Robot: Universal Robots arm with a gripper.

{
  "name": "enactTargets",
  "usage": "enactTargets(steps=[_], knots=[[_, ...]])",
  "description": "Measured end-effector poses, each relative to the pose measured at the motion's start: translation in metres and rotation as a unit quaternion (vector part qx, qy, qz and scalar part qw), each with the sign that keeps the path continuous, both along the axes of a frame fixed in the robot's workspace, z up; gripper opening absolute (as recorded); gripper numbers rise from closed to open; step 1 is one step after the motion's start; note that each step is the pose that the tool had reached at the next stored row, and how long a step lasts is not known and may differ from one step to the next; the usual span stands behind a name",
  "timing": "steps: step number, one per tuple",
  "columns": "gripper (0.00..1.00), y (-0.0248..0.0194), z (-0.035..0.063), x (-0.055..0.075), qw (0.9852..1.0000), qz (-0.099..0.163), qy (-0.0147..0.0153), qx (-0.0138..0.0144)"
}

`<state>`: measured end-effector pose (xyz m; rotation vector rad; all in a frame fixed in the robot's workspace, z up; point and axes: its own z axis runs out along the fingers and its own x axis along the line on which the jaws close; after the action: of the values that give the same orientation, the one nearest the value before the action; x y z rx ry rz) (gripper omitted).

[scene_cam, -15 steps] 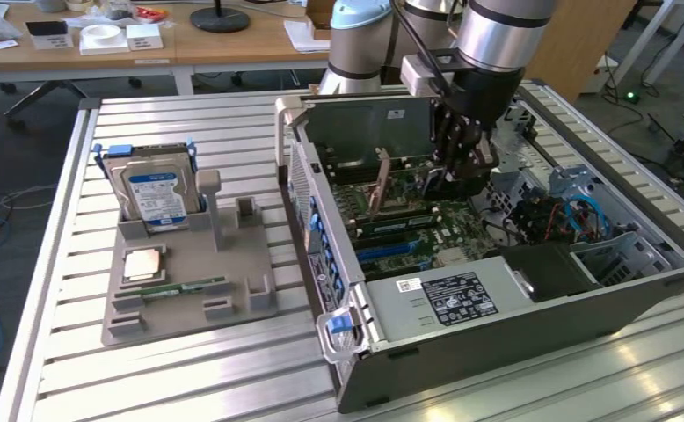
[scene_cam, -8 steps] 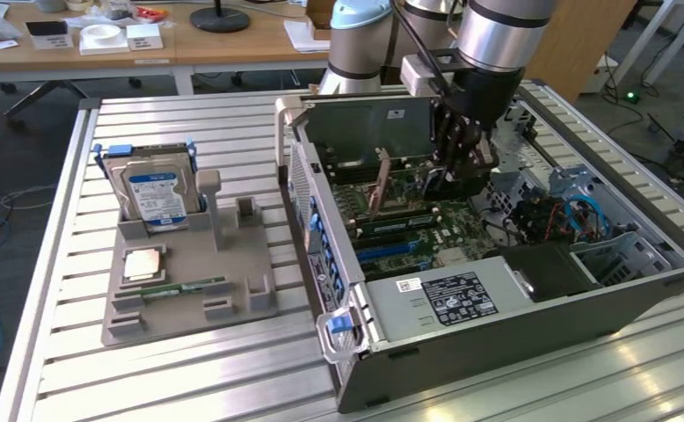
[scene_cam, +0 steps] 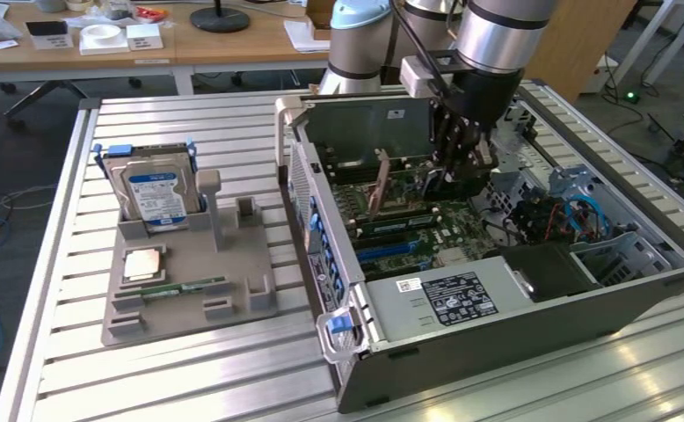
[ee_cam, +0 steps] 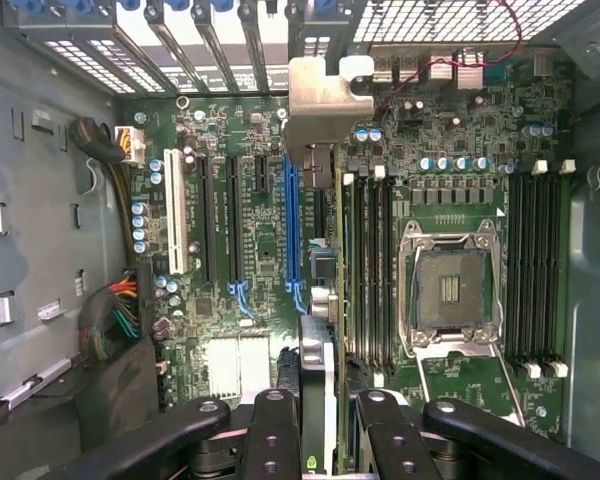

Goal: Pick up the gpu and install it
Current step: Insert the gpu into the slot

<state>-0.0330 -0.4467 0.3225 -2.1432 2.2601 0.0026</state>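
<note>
Arm: reaches down from above into the open computer case (scene_cam: 471,299), which lies on its side on the slatted table (scene_cam: 201,369).
Gripper (scene_cam: 457,163): inside the case, over the motherboard (ee_cam: 250,250), at the end away from the rear wall.
Fingers (ee_cam: 272,430): clenched on the gpu (ee_cam: 318,370), one on each flat side of the card.
Gpu position: held on edge, seen edge-on in the wrist view. Its silver end bracket points to the row of rear slot openings but is still short of it.
Gpu vs slots: the card runs just beside the long blue slot (ee_cam: 293,220). Cannot tell whether its lower edge touches a slot.
Processor socket (ee_cam: 450,285): open, well apart from the card, with memory slots on both sides.
Grey holder (scene_cam: 236,264): on the table at the exterior view's left of the case.
Hard drive (scene_cam: 155,195): stands upright in the holder's back end.
Memory stick (scene_cam: 184,288): stands on its long edge in the holder, near a square chip (scene_cam: 142,262).
</note>
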Motion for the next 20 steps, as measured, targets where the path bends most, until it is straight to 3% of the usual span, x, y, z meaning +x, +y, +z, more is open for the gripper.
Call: enactTargets(steps=[20], knots=[[0.27, 0.0, -0.0297, -0.01, 1.0, 0.0, -0.0022, -0.0001]])
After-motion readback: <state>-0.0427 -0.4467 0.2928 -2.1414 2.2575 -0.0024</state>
